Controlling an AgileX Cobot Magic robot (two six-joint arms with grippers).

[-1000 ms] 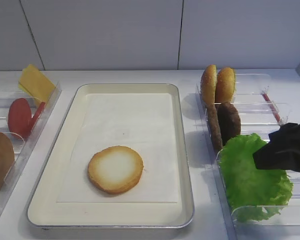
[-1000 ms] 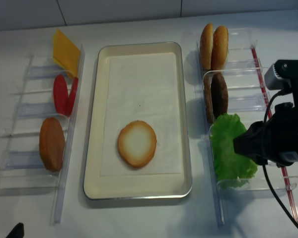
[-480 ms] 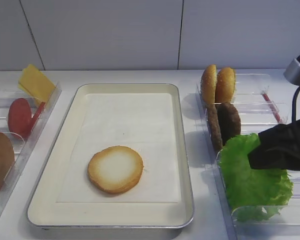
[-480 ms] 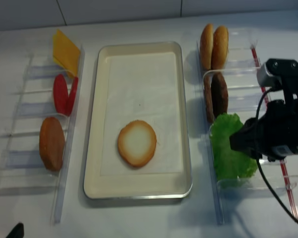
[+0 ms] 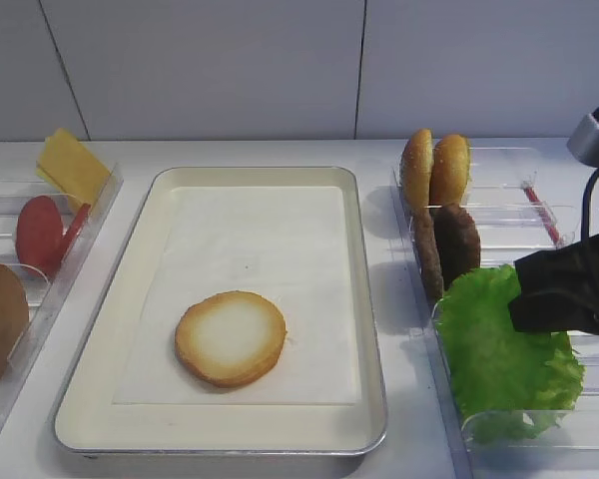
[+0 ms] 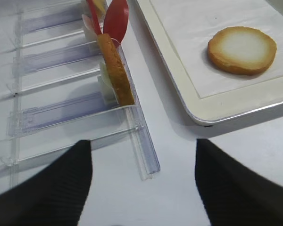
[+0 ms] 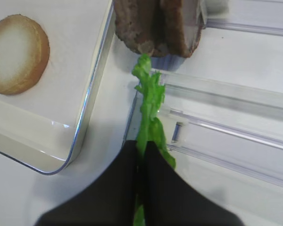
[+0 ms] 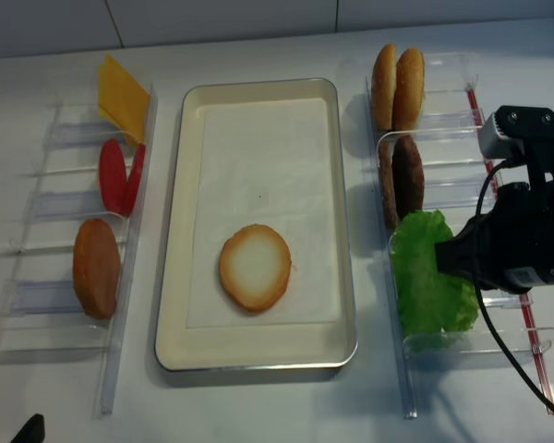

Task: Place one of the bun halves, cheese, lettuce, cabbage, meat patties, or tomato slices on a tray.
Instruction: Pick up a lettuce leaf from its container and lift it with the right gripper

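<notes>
My right gripper (image 7: 141, 145) is shut on the edge of the lettuce (image 7: 149, 96), a ruffled green leaf standing in the front slot of the right rack (image 8: 423, 288). From above, the dark gripper (image 5: 527, 299) covers the leaf's right side (image 5: 489, 354). The cream tray (image 5: 371, 299) holds one pale-faced bun half (image 5: 230, 337) on its paper liner. My left gripper (image 6: 144, 188) is open over bare table, beside the front end of the left rack, with nothing between its fingers.
The right rack also holds two bun halves (image 8: 397, 88) and meat patties (image 8: 404, 177) behind the lettuce. The left rack (image 6: 141, 141) holds cheese (image 8: 122, 92), tomato slices (image 8: 118, 175) and a brown bun half (image 8: 96, 268). A cable (image 8: 499, 341) hangs from the right arm.
The right gripper's jaws have closed onto the lettuce leaf after shifting slightly left over it. The tray and its bun half have not moved.
</notes>
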